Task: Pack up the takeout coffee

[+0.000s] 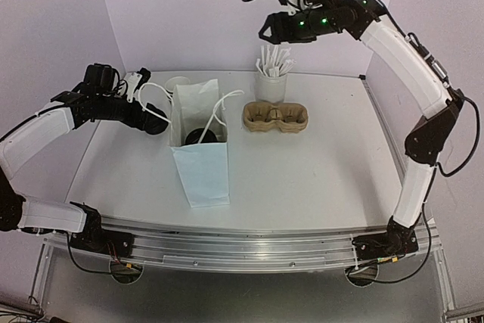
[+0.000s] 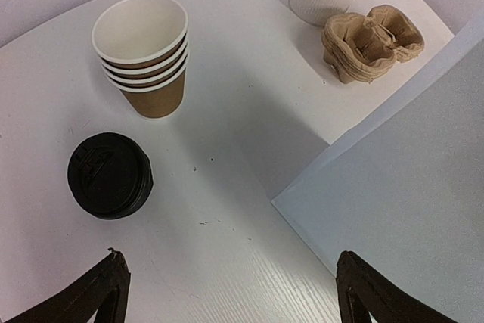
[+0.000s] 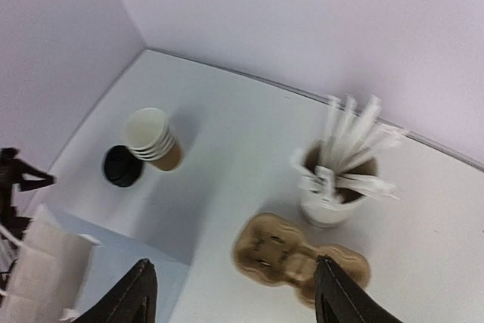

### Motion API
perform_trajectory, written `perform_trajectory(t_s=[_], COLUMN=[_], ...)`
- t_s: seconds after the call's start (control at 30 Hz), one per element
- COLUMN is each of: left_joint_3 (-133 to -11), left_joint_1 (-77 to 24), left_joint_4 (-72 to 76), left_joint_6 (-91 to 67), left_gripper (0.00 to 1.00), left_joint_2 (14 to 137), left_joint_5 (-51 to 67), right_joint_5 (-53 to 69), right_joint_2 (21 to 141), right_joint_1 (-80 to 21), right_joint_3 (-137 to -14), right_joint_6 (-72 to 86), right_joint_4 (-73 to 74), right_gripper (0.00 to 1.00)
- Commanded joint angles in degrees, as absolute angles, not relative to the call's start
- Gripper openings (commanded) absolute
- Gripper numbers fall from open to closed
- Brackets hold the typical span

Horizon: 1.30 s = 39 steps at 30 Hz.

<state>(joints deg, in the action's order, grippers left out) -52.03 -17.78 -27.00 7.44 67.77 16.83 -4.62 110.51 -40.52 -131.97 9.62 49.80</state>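
A white table point(image 1: 318, 172) stands in a corner of pale lilac walls. A white handled paper bag point(image 1: 200, 172) stands open left of its centre, with a dark round shape showing in the bag's mouth; what it is cannot be told. In the far left corner, behind the bag, sits a nested stack of brown paper cups point(image 2: 144, 58), upright on the table, with a stack of black lids point(image 2: 110, 175) just beside it and apart from it. The tan cup carrier point(image 1: 276, 117) lies to the right of the bag, just on the near side of a white cup of sticks point(image 1: 272, 81). The left gripper point(image 2: 230, 259) hangs well above the table to the left of the bag, its fingers spread wide with only bare table between them. The right gripper point(image 3: 234, 262) is raised high over the far side of the table above the carrier, its fingers likewise apart and holding nothing.
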Motion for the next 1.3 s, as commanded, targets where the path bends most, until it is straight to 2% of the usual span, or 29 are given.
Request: perform_trajectory(t_s=[0.0,0.2,0.47,0.57,0.97,1.13,1.27], left_joint_3=[-52.8,-53.2,-53.0,-52.9,-52.8,-53.0,-52.9], left_joint_1=[-17.5,-17.5,-17.5,-17.5,-17.5,-17.5,-17.5], left_joint_4=[-26.2,-26.9,-27.0,-26.9,-26.3,-26.4,-26.5], left_joint_6=[7.5,7.8,8.0,8.2,8.5,8.4,8.4], left_gripper=[0.94,0.94,0.94,0.94,0.94,0.94,0.94], left_joint_2=[66.3,66.9,67.0,67.1,67.6,67.4,67.2], left_joint_5=[17.8,17.7,17.0,16.7,16.5,16.7,16.9], right_joint_5=[-11.9,-7.6,-5.3,-6.4,-3.9,-6.1,-7.3], right_joint_2=[110.1,118.7,127.9,130.0,133.5,133.5,131.8], right_joint_1=[-33.0,-31.7,-30.5,-30.5,-30.5,-30.5,-30.5], right_joint_3=[-124.0,-127.7,-138.3,-139.4,-140.8,-141.4,-141.4], right_joint_6=[11.7,5.4,4.5,4.7,6.4,6.5,6.1], right_joint_4=[49.0,47.9,45.5,44.9,43.3,42.7,41.2], right_gripper=[0.58,0.52,0.51,0.51,0.36,0.06,0.00])
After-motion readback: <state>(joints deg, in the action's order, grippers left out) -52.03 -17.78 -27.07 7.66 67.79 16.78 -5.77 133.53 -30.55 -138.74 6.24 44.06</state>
